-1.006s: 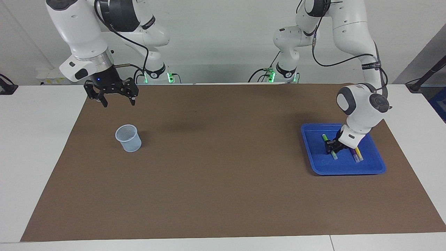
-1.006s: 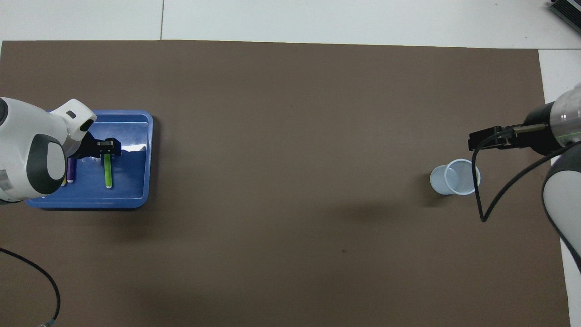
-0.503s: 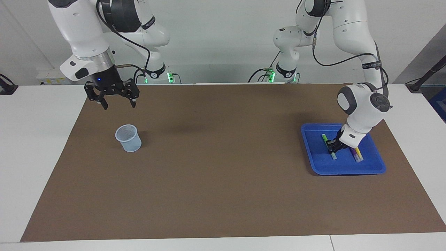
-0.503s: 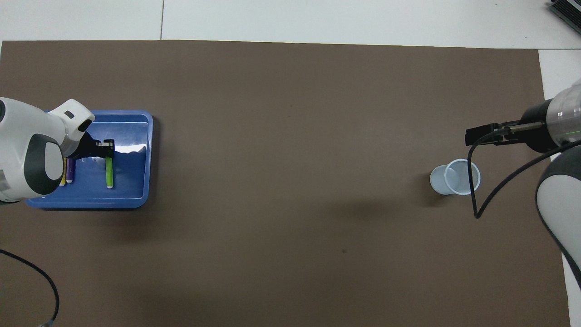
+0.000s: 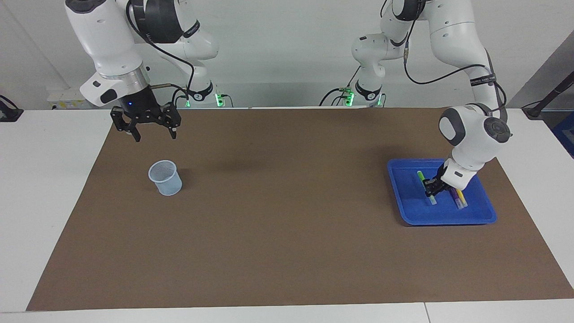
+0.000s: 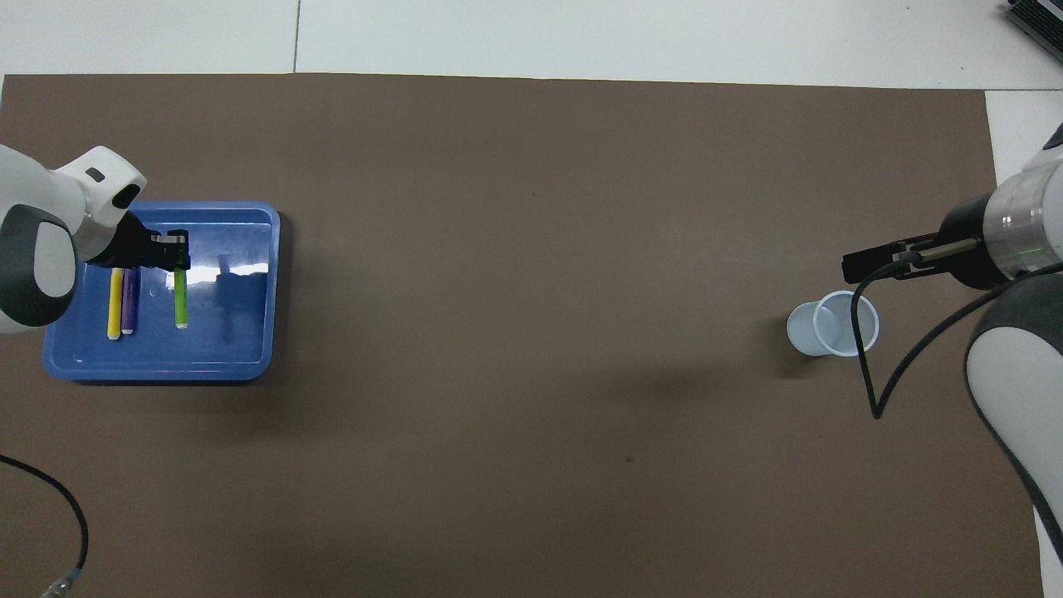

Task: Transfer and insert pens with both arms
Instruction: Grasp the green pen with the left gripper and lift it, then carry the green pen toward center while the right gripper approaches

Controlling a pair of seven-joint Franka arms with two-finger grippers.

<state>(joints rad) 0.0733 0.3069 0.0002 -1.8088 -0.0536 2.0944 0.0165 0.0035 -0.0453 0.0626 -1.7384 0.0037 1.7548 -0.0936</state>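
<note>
My left gripper (image 5: 433, 190) (image 6: 173, 252) is just above the blue tray (image 5: 441, 220) (image 6: 249, 365) at the left arm's end of the mat. It is shut on the green pen (image 5: 422, 178) (image 6: 180, 301), gripping it near the end farther from the robots. The purple pen (image 5: 454, 196) (image 6: 130, 299) and the yellow pen (image 5: 461, 198) (image 6: 115, 302) lie side by side in the tray, beside the green one. My right gripper (image 5: 154, 135) (image 6: 872, 262) hangs open in the air at the right arm's end, near the pale cup (image 5: 166, 178) (image 6: 835, 325), holding nothing.
A brown mat (image 5: 278, 215) covers most of the white table. Two small robot bases with green lights (image 5: 202, 96) (image 5: 363, 96) stand at the robots' edge. A black cable (image 6: 62, 507) loops over the mat near the left arm.
The left gripper has shut on the green pen and carried it a little toward the yellow and purple pens. The right gripper has shifted slightly and stays open.
</note>
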